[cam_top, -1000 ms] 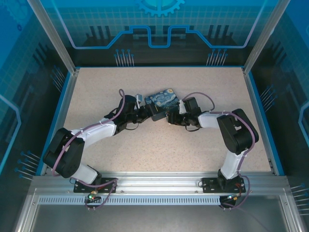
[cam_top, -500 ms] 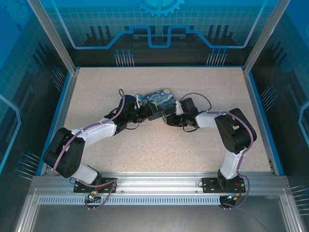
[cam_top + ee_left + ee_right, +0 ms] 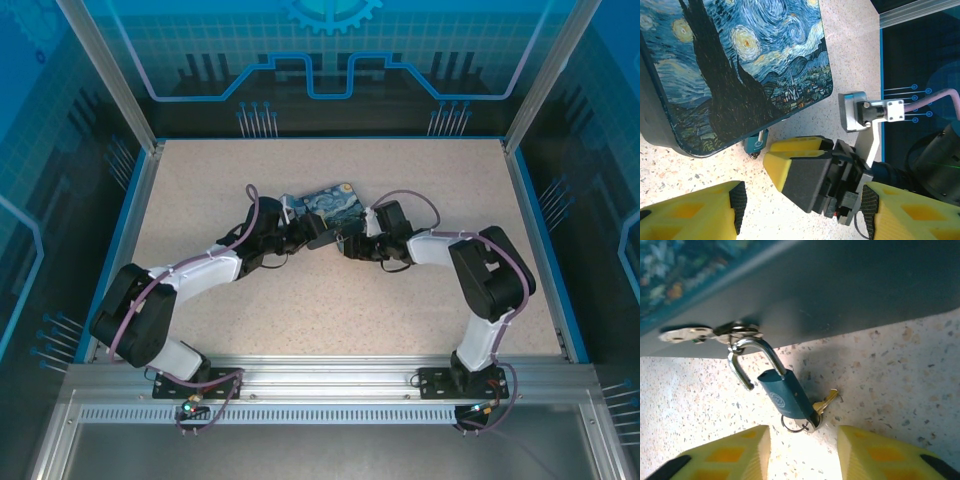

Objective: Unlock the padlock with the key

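The padlock point(image 3: 785, 397) is small and teal. Its steel shackle point(image 3: 747, 352) hooks through the latch of a dark box with a blue swirl-painted lid point(image 3: 335, 203). One shackle leg stands free of the body. A key point(image 3: 812, 424) with a ring sits at the padlock's bottom, and a brass key point(image 3: 828, 400) lies beside it. My right gripper point(image 3: 802, 455) is open just short of the padlock, with nothing between its fingers. In the left wrist view the padlock point(image 3: 756, 143) peeks from under the box point(image 3: 740, 65). My left gripper point(image 3: 802, 202) is part open above the right gripper's fingers point(image 3: 805, 172).
Both grippers are at the box's near edge point(image 3: 330, 238) in the middle of the speckled table point(image 3: 330, 310). Blue rails point(image 3: 125, 230) and glass walls enclose the table on the sides and back.
The box has slid slightly to the left and the right gripper has followed it in. The left arm has hardly moved.
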Controlling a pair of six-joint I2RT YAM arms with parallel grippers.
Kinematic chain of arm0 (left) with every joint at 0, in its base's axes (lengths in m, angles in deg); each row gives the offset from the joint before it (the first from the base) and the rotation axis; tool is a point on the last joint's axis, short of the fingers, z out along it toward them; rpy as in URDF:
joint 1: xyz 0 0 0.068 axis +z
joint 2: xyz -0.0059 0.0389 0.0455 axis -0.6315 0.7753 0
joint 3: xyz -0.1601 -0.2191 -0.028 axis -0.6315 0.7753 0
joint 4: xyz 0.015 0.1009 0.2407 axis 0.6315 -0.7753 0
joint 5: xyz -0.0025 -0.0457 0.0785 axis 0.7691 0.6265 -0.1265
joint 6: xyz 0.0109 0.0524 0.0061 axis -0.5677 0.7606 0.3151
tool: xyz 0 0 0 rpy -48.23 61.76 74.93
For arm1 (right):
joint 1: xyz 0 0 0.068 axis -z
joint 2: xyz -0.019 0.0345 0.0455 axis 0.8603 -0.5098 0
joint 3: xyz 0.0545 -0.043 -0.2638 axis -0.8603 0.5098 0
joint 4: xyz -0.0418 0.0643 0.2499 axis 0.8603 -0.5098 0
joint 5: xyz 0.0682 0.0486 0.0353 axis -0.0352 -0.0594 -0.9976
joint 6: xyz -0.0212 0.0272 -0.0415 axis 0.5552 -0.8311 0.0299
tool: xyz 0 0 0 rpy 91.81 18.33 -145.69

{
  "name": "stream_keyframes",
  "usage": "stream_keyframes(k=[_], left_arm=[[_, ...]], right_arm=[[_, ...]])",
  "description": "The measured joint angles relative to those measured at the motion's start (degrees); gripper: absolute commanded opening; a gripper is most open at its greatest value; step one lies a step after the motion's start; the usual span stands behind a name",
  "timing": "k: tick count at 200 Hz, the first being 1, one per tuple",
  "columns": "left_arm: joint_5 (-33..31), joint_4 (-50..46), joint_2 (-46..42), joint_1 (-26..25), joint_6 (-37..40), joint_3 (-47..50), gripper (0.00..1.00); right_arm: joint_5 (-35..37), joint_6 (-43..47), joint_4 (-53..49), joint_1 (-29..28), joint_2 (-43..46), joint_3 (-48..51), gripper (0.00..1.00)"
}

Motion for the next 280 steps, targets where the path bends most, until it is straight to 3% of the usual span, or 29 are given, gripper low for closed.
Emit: stream_keyframes(k=[170, 280], left_arm=[[0.0, 0.4, 0.0, 0.1, 0.0, 0.4, 0.64], [0.5, 1.9, 0.2, 0.3, -1.5, 0.7, 0.64]], right_arm=[[0.3, 3.7, -3.6, -1.0, -4.2, -5.7, 0.44], [7.5, 7.2, -6.3, -5.0, -4.9, -8.3, 0.39]])
